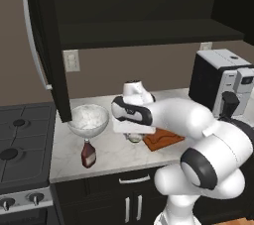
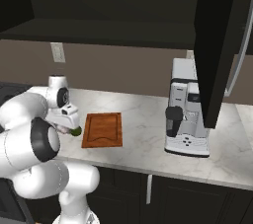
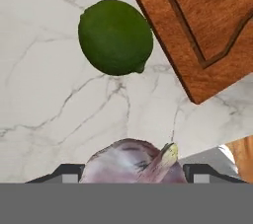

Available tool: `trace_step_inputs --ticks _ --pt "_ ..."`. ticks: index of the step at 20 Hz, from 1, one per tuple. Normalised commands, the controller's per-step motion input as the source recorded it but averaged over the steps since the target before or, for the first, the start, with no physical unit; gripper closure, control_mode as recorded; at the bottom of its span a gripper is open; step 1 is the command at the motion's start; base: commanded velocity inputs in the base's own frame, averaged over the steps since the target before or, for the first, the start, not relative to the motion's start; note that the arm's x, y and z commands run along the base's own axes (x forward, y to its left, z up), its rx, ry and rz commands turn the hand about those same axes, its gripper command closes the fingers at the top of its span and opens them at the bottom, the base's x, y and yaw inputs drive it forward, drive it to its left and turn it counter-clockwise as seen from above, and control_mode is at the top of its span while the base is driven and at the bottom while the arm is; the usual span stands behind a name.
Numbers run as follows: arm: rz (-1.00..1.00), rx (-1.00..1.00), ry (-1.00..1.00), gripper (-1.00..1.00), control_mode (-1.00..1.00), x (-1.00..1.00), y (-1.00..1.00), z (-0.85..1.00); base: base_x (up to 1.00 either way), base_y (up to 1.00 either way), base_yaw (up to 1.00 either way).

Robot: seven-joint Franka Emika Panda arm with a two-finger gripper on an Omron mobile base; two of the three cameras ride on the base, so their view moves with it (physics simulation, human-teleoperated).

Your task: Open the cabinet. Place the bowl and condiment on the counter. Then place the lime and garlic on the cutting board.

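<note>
The cabinet stands open, its doors [image 1: 47, 45] [image 2: 217, 45] swung out. The bowl [image 1: 89, 117] and the condiment [image 1: 88, 154] rest on the counter [image 1: 114, 157] left of the arm. My gripper [image 1: 133, 135] [image 3: 131, 171] hangs low over the marble, just left of the cutting board [image 1: 163, 140] [image 2: 103, 129] [image 3: 197, 20]. Its fingers press on both sides of the garlic [image 3: 131, 164], a pinkish-white bulb. The lime [image 3: 116, 37] [image 2: 75, 130] lies on the counter beside the board's corner, a little beyond the garlic.
A coffee machine [image 1: 218, 83] [image 2: 188, 114] stands at the right of the counter, under the open right door. The black stove [image 1: 20, 144] borders the counter on the left. A wall outlet [image 1: 71, 60] is behind the bowl.
</note>
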Motion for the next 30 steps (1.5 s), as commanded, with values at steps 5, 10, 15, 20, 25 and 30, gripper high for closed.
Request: trace_step_inputs --ticks 5,10,15,20,25,30 --pt "-0.15 -0.04 0.00 1.00 -1.00 -0.05 0.00 0.93 0.00 0.00 0.00" --pt "-0.21 -0.03 -0.09 1.00 -1.00 0.00 -0.22 0.43 0.00 0.00 0.00" --pt "-0.10 0.00 -0.01 1.00 -1.00 0.00 -0.93 0.01 0.00 0.00 0.00" --pt "-0.04 0.00 -0.09 1.00 -1.00 0.00 -0.96 -0.06 0.00 0.00 0.00" --pt "0.00 0.00 -0.14 1.00 -1.00 0.15 -0.23 -0.03 0.00 0.00 0.00" --pt "0.00 0.00 -0.13 1.00 -1.00 0.55 0.00 -0.14 0.00 0.00 0.00"
